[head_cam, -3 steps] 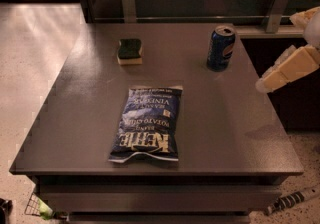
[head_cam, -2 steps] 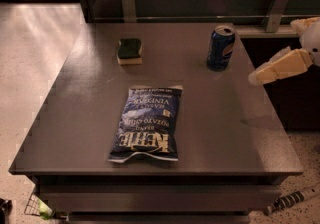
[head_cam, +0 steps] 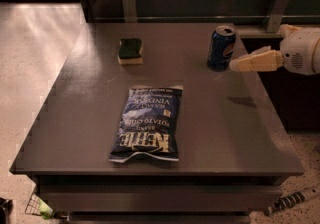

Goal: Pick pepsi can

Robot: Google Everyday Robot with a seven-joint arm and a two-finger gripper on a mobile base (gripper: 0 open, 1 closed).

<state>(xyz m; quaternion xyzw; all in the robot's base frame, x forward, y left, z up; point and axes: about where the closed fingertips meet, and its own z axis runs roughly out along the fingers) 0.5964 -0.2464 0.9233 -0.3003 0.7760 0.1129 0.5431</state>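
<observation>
The dark table (head_cam: pixel 225 133) bears a blue chip bag (head_cam: pixel 147 123) lying flat at its middle. The white arm (head_cam: pixel 301 57) reaches in level from the right, and its gripper (head_cam: pixel 239 64) points left with nothing visibly held. The gripper is open. Its tip is just beside the upright pepsi can (head_cam: pixel 221 48) near the far right edge. A green sponge (head_cam: pixel 130 50) lies far left.

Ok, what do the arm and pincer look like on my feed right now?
The pincer, at the right edge just beside the pepsi can, is a pale tan, tapered wedge with a blunt tip. It joins a rounded white wrist housing with a small dotted grille patch on its side. No cables or lettering show.
</observation>
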